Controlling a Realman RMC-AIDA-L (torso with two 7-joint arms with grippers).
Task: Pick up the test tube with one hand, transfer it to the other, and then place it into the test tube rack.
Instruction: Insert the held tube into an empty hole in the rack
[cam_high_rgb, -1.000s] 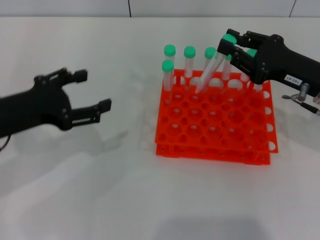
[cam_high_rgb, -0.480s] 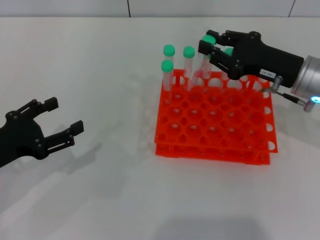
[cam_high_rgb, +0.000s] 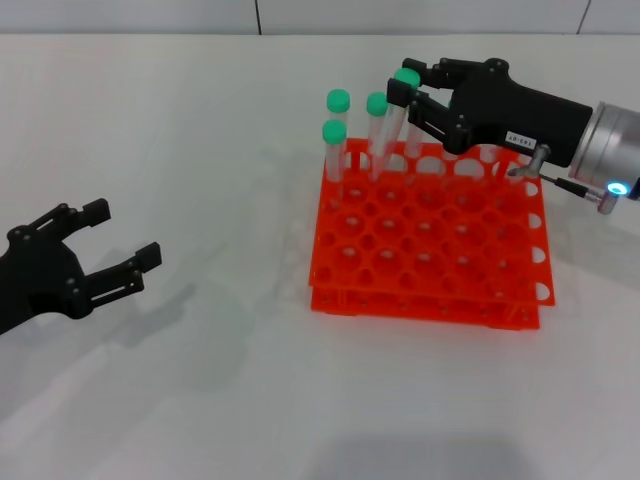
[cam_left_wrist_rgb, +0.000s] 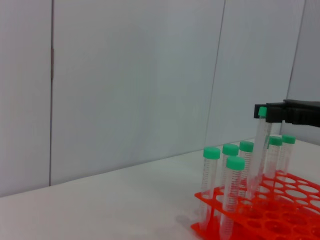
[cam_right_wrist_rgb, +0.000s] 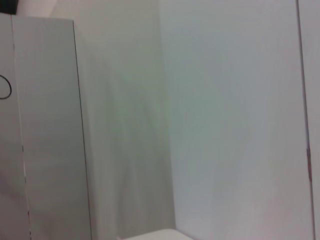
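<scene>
The orange-red test tube rack (cam_high_rgb: 430, 255) stands right of centre on the white table. My right gripper (cam_high_rgb: 405, 84), black with a white label, is over the rack's back row, shut on the green cap end of a clear test tube (cam_high_rgb: 392, 130). The tube leans slightly, and its lower end reaches the back row of holes. In the left wrist view the same tube (cam_left_wrist_rgb: 259, 150) hangs from the right gripper (cam_left_wrist_rgb: 272, 112). My left gripper (cam_high_rgb: 122, 233) is open and empty, low at the far left, well away from the rack.
Three other green-capped tubes (cam_high_rgb: 335, 150) stand at the rack's back left, and more are partly hidden behind the right gripper. The rack (cam_left_wrist_rgb: 270, 210) also shows in the left wrist view. The right wrist view shows only a pale wall.
My right gripper has carried the tube leftwards along the back row, and the tube now stands more upright. My left arm has drawn back to the left and down, still open.
</scene>
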